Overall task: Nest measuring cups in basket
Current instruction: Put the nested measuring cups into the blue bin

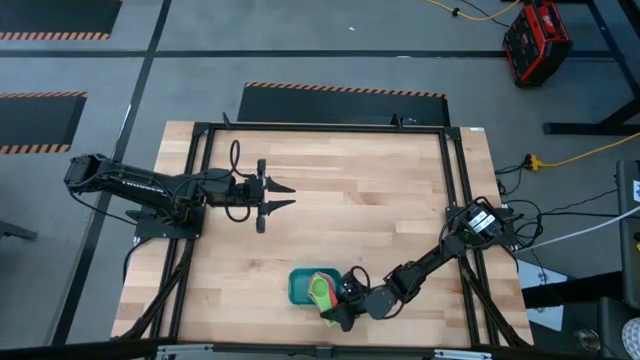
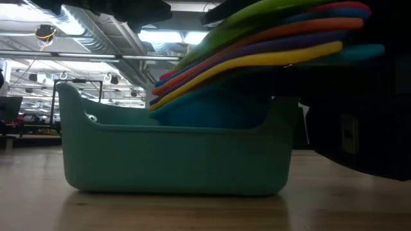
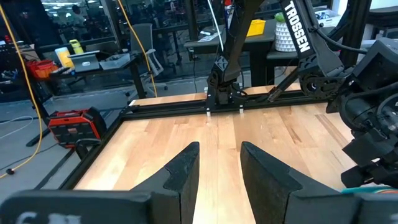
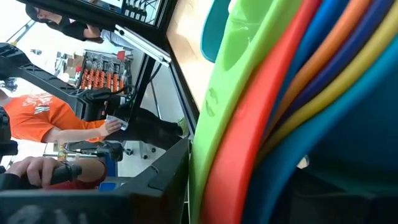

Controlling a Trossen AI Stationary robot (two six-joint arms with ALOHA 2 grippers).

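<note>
Basket [image 1: 298, 288] near the table's [image 1: 380, 200] front edge, lots of bare wood behind it. Cups [image 1: 324, 291] stacked inside, handles [image 2: 270, 35] fanned up and out over the basket's right wall. Right gripper [image 1: 345, 300] at those handles; its fingers stand part open. Left gripper [image 1: 281, 196] well apart, over open wood, fingers [image 3: 186, 171] spread, holding nothing.

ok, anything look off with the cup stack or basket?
Slightly. The nested measuring cups sit tilted in the basket, handles fanned up over its wall, with the right end effector at them. The left end effector waits open mid-table. No spills or damage visible.
</note>
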